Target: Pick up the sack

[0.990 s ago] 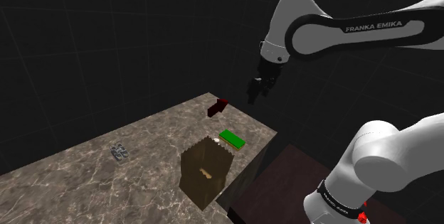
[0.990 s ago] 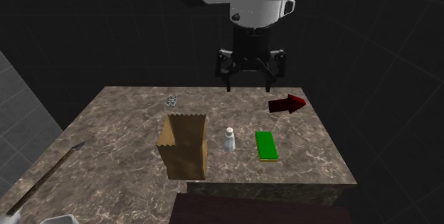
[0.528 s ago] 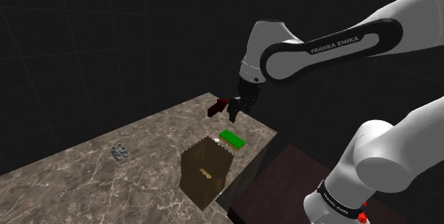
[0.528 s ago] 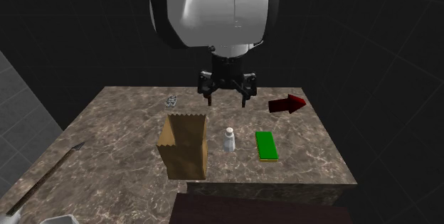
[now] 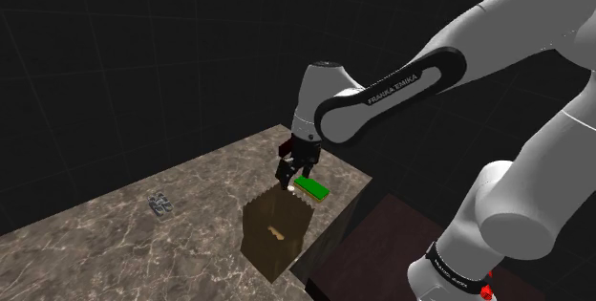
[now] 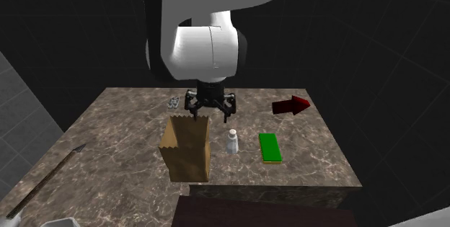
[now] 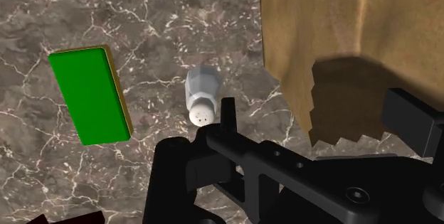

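The gripper [image 6: 211,112] hangs open just above the brown paper sack [image 6: 187,152], which stands upright near the marble table's [image 6: 115,139] front edge. Its fingers [image 7: 228,112] straddle one side of the sack's saw-toothed rim: one is over the open mouth, the other outside it, close to a white shaker [image 7: 201,96]. A green block [image 7: 89,96] lies beyond the shaker, with bare table between.

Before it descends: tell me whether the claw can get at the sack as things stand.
Probably yes: the open claw hangs just above the brown sack's open top, nothing between them. The white shaker stands beside the sack, apart.
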